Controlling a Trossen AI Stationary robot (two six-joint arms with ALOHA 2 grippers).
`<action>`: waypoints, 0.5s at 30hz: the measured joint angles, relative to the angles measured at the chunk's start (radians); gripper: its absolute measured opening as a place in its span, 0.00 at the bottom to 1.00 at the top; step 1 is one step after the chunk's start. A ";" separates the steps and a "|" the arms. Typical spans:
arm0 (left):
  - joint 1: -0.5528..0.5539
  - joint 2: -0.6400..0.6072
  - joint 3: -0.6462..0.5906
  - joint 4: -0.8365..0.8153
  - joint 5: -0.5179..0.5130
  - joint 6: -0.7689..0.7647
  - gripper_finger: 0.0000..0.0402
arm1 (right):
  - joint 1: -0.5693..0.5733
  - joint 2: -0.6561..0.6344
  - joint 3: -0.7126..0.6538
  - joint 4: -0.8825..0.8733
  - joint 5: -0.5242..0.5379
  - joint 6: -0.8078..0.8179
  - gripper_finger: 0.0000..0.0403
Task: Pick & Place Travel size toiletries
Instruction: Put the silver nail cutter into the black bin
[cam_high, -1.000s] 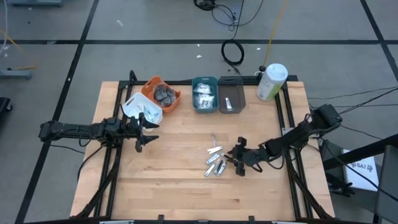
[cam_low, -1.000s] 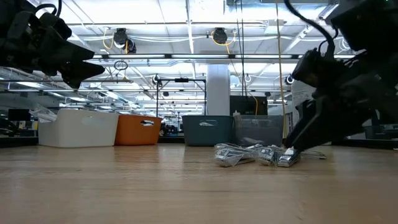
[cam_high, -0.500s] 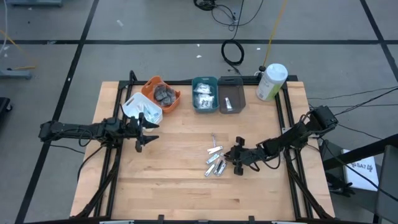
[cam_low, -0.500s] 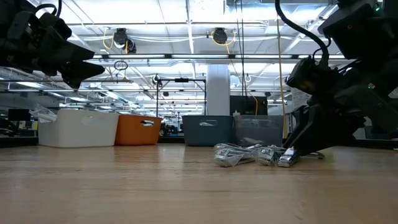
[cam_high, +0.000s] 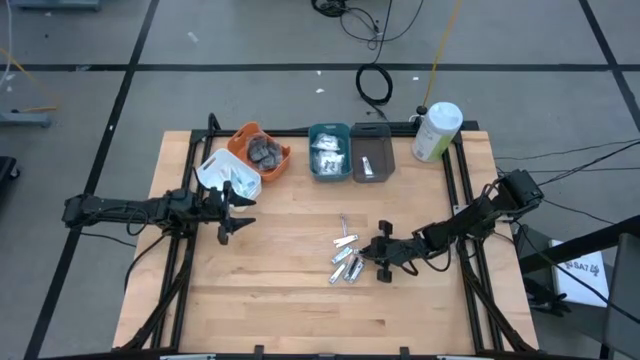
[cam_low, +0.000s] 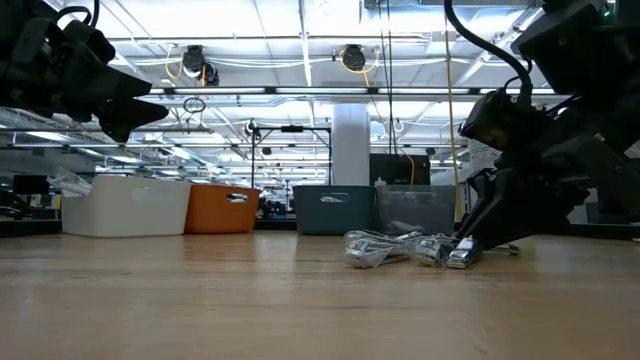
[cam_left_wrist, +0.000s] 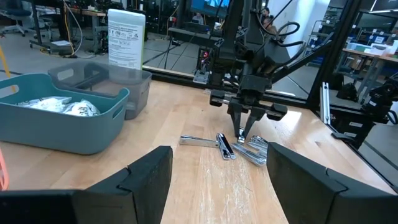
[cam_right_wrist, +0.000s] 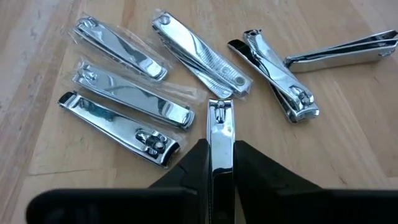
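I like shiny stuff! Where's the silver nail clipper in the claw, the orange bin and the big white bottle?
silver nail clipper (cam_right_wrist: 221, 134): right wrist view, its flat top.
orange bin (cam_high: 247, 135): high view, its rim.
big white bottle (cam_high: 436, 132): high view, its side.

Bare worktop (cam_high: 290, 300) lies open all along the near side; ahead, nail clippers (cam_high: 346, 262) crowd my right gripper (cam_high: 381, 258), and the bins (cam_high: 329, 152) line the far edge.

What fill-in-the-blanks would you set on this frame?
1. The right gripper is shut on a silver ____.
2. The left gripper hangs open beside the ____ bin.
3. The big bottle stands at the table's back edge, on the ____ arm's side.
Missing words: nail clipper; white; right.
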 joint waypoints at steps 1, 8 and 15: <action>0.000 0.000 0.000 0.000 0.000 0.000 0.64 | 0.000 -0.004 -0.001 0.002 -0.001 -0.002 0.14; 0.000 0.000 0.000 0.000 0.000 0.000 0.64 | -0.001 -0.117 -0.006 -0.041 -0.014 -0.068 0.10; 0.000 0.000 0.000 0.000 0.000 0.000 0.64 | -0.001 -0.312 -0.004 -0.118 -0.007 -0.104 0.11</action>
